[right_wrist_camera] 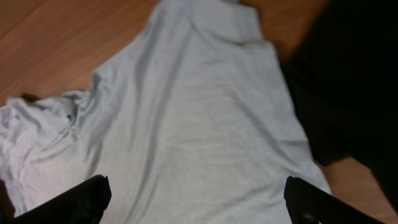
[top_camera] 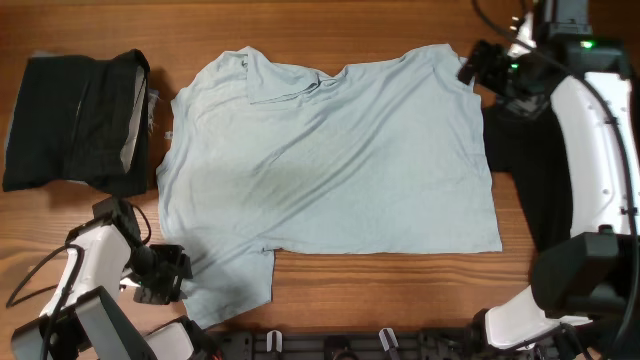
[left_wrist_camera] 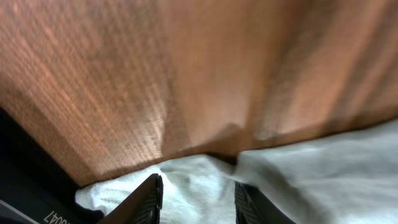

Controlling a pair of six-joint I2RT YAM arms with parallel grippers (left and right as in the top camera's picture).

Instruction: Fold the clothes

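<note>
Wooden table (top_camera: 350,20) carries the pale aqua T-shirt (top_camera: 330,160) spread across its middle, with a folded black shirt (top_camera: 75,120) at the left edge. My left claw (top_camera: 170,275) gapes at the sleeve by the near-left corner. My right claw (top_camera: 475,65) hangs spread over the far-right sleeve. I should pinch both hems squarely, then fold evenly.

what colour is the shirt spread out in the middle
The spread shirt is plain pale aqua-blue; clearest in the overhead view.

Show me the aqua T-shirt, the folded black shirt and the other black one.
aqua T-shirt (top_camera: 330,170), overhead, mid-body.
folded black shirt (top_camera: 70,125), overhead, top layer.
other black shirt (top_camera: 520,170), overhead, exposed middle.
</note>
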